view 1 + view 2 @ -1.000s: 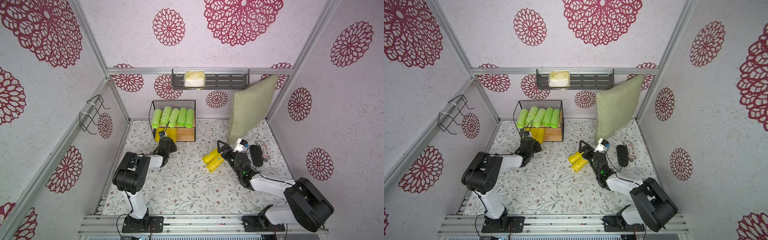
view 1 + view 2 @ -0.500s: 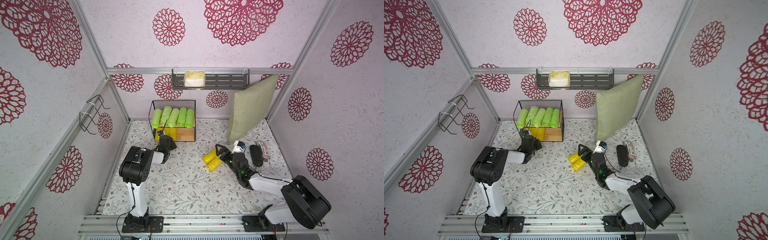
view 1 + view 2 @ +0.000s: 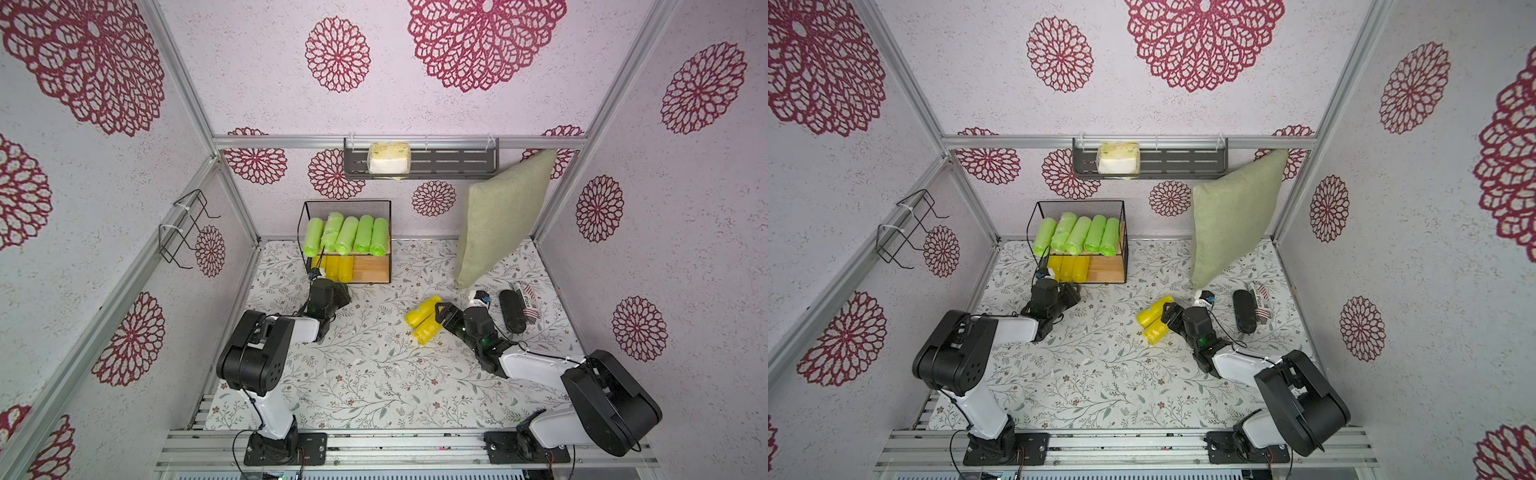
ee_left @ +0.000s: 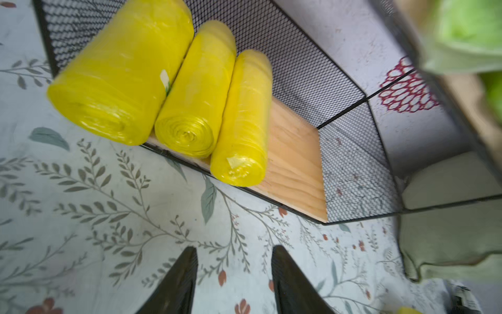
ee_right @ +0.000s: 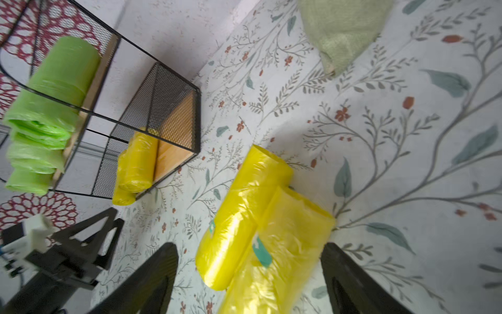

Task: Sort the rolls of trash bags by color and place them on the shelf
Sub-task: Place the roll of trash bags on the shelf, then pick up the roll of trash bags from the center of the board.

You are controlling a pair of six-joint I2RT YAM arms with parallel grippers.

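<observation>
The only legible word is "Place", printed on the small white packet with a stars-and-stripes pattern (image 3: 528,301), in both top views, while the word before it and the small stickers on the yellow rolls (image 5: 244,204) are too blurred to read.

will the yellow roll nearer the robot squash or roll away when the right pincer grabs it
The front yellow roll probably gives a little: its film looks loose and crinkled. It is a cylinder on its side, so a nudge could roll it, though the second yellow roll touching it may block that. Its glossy wrap might slip in the right pincer.
</observation>
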